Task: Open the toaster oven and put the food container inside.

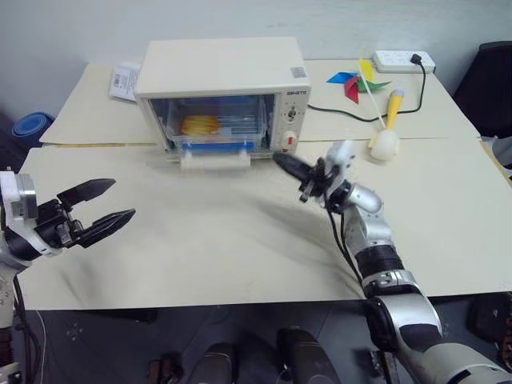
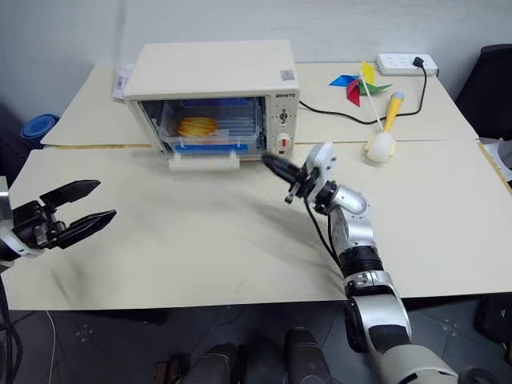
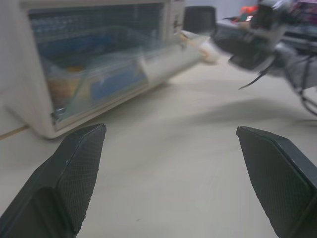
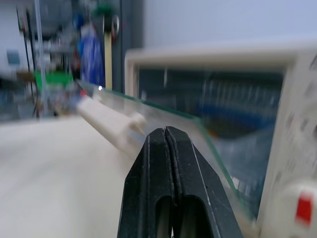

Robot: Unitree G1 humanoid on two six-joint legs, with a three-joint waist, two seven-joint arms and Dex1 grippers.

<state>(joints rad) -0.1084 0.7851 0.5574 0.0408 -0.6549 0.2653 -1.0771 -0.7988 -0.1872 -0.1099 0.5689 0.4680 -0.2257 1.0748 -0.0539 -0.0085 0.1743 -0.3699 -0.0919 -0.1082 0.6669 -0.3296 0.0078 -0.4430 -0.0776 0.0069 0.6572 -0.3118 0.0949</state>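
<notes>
Nearest the lens, at the lower left of the frame, the left pincer [image 1: 112,204] hangs over the near part of the cream worktop [image 1: 216,256] with its two black fingers spread wide and nothing between them. That worktop spreads across most of the picture. On it, at upper centre, stands the toaster oven [image 1: 220,72], a boxy cream-white unit whose glass door [image 4: 163,121] is tilted partly down, its white bar handle [image 1: 214,161] jutting toward the camera at the front bottom edge; knobs and a red button [image 1: 287,140] sit on its right panel. Inside the oven chamber, behind the glass, lies the food container [image 1: 212,128], clear with blue along its lower front and yellow-orange food showing at its left. Right of centre, the right pincer [image 1: 290,166] is pressed fully shut and empty, its tip close to the oven's lower right front corner near the control panel; whether it touches cannot be told. At upper right lie a colourful pinwheel [image 1: 358,82] with a yellow-and-white handle, a white power strip [image 1: 404,60], and a black cable [image 1: 352,112] running to the oven. Some white paper [image 1: 124,82] lies at upper left beside the oven.
</notes>
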